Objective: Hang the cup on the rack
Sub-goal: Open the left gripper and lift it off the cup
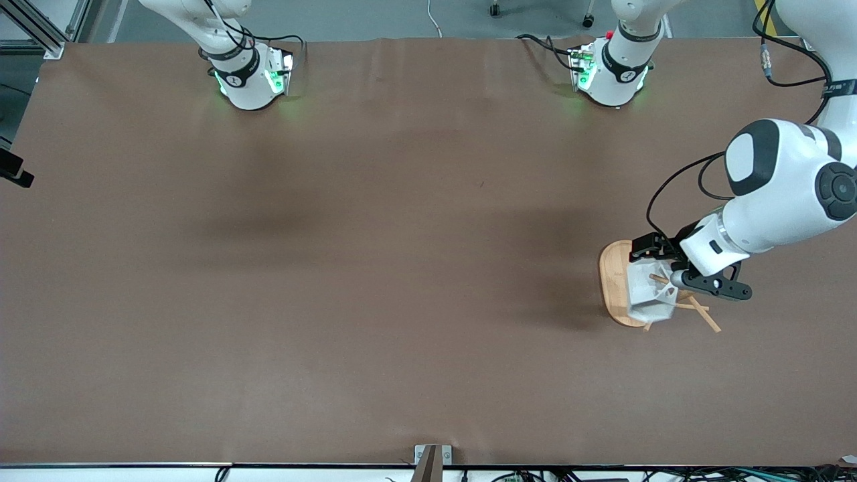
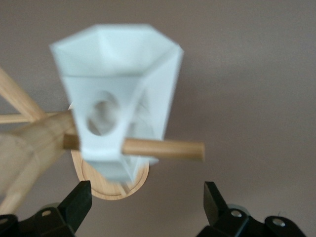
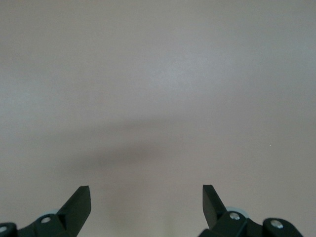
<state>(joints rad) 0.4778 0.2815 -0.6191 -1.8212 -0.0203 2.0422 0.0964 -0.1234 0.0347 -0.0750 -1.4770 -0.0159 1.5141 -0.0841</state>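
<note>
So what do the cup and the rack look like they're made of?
The cup looks like matte white plastic, possibly printed: flat facets, sharp edges, no glaze shine. The rack looks like light unpainted bamboo or wood: tan pegs, and a pale base with a darker rim. The open left gripper is beside the cup; the right gripper waits, open.

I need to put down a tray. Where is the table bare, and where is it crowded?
Bare: the brown table from the right arm's end to the rack. Crowded: the left arm's end, where the cup hangs on a rack peg and the open left gripper hovers beside it.
</note>
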